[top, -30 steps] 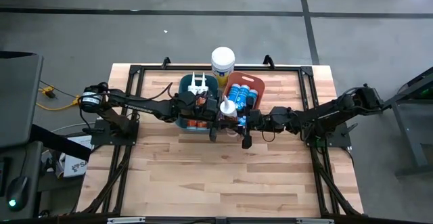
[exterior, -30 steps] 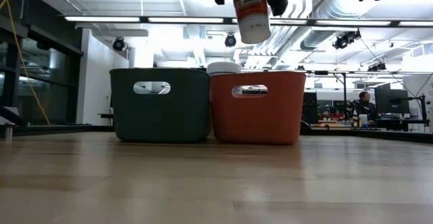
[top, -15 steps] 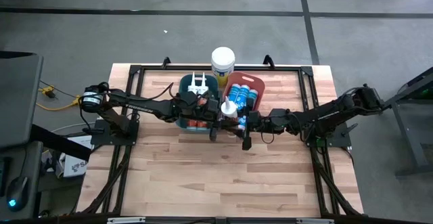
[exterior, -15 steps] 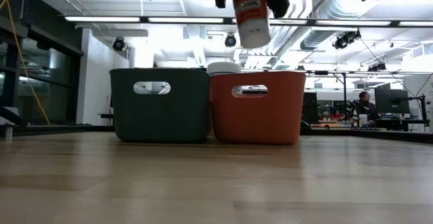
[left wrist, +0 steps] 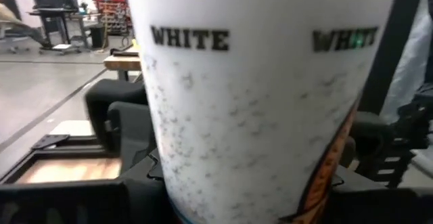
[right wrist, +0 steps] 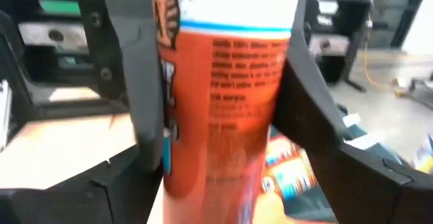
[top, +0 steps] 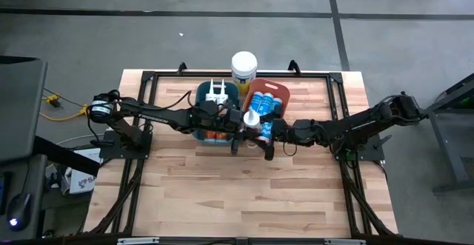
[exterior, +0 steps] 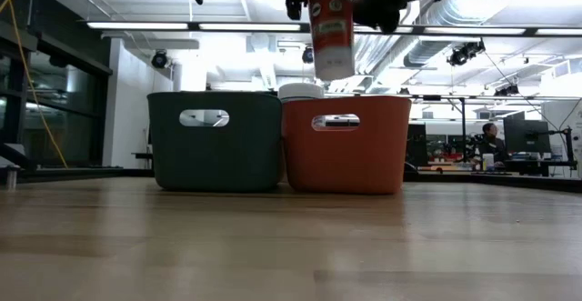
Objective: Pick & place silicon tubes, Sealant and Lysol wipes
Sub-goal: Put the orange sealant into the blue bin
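Orange-and-white sealant tube (exterior: pixel 333 33) held upright above bench (top: pixel 244 193) by left pincer (top: pixel 238 119) | right pincer (top: pixel 268 132) spread wide beside it | Lysol wipes (top: pixel 244 69) behind green bin (exterior: pixel 215 141), orange bin (exterior: pixel 346 144)

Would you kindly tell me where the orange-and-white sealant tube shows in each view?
High: sealant tube between both grippers, by the orange bin.
Low: hanging at top centre, above the orange bin.
Left wrist: fills the frame.
Right wrist: centre.
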Available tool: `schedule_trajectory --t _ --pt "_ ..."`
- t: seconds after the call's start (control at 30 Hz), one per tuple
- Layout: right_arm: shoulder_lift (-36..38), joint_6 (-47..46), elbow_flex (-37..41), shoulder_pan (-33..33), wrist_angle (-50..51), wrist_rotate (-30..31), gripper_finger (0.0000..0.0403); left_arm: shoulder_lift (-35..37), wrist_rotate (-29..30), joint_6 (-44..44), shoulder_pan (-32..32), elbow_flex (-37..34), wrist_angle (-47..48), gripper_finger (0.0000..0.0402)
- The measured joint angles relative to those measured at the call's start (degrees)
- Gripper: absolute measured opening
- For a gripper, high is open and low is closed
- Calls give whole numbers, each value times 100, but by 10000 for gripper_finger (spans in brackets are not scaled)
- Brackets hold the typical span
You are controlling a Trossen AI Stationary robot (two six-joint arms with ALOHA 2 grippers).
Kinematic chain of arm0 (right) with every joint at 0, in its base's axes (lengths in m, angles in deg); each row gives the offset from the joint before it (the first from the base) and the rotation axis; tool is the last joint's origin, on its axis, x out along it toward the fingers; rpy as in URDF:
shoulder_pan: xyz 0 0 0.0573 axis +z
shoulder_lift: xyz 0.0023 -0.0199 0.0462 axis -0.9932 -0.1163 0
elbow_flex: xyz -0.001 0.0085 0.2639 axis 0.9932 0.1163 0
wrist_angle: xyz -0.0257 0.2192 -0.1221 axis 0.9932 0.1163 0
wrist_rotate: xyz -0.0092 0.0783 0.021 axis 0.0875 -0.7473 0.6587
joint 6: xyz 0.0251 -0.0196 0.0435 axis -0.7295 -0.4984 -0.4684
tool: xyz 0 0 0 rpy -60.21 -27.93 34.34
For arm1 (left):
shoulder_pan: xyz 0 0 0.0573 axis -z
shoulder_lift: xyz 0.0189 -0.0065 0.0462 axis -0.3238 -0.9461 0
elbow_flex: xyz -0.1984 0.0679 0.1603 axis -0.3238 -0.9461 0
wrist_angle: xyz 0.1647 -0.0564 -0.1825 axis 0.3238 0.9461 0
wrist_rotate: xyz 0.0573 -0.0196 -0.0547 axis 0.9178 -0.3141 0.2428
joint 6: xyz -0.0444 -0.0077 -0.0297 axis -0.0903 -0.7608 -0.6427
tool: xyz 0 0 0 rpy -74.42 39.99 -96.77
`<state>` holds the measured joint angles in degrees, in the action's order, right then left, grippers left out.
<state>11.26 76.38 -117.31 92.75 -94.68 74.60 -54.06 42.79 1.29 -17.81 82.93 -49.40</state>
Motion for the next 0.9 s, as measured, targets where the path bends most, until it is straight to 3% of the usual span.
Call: schedule_trajectory --t 0.23,0.37,0.5,0.63,0.77,0.9 --pt "750 -599 2 4 1834 162 345 316 287 319 -2 2 438 161" --pt "1241 -1368 11 19 3306 657 344 673 716 478 11 13 1087 161" --pt "1597 -2554 11 80 4610 1191 346 1082 1556 437 4 17 2021 161" --pt "1741 -3658 15 106 5545 1325 343 1579 2482 97 -70 16 2990 161" --pt "1728 -4414 21 111 6060 1298 343 2117 2523 -828 -476 17 3870 161" --pt "1635 -4723 28 139 6135 1260 344 2443 2103 -1740 -1156 36 4355 161"
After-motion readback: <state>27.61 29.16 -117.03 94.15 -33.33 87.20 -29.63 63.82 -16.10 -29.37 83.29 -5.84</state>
